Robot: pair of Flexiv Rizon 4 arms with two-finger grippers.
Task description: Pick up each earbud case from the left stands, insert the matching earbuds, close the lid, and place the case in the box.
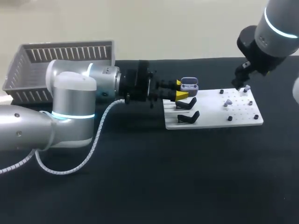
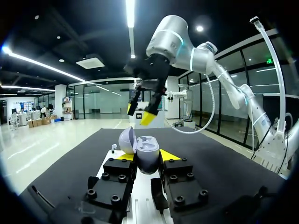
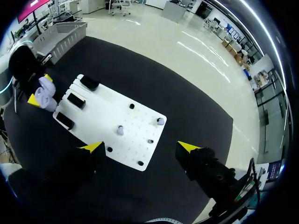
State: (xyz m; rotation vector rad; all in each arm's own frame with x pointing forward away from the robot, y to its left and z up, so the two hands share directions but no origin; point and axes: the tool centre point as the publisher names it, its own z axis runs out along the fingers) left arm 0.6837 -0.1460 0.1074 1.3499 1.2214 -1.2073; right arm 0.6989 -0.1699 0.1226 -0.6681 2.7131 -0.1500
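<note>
Earbud case [image 1: 189,84] is pinched between the two yellow tips of the left gripper [image 1: 181,89]. It is close to the black stands [image 1: 188,116] at one end of the white board [image 1: 215,120]. Its lid is up, I think so the earbuds [image 3: 120,129] can go in. The right gripper [image 3: 140,147] hangs above those earbuds with its fingers spread wide, holding nothing. The box [image 1: 60,60] sits behind the left arm [image 1: 70,93]. No writing can be read on anything.

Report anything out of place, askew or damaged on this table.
Nothing stands out. The open earbud case is held in the left gripper, two earbuds stand apart on the white board, and the black stands line up.
</note>
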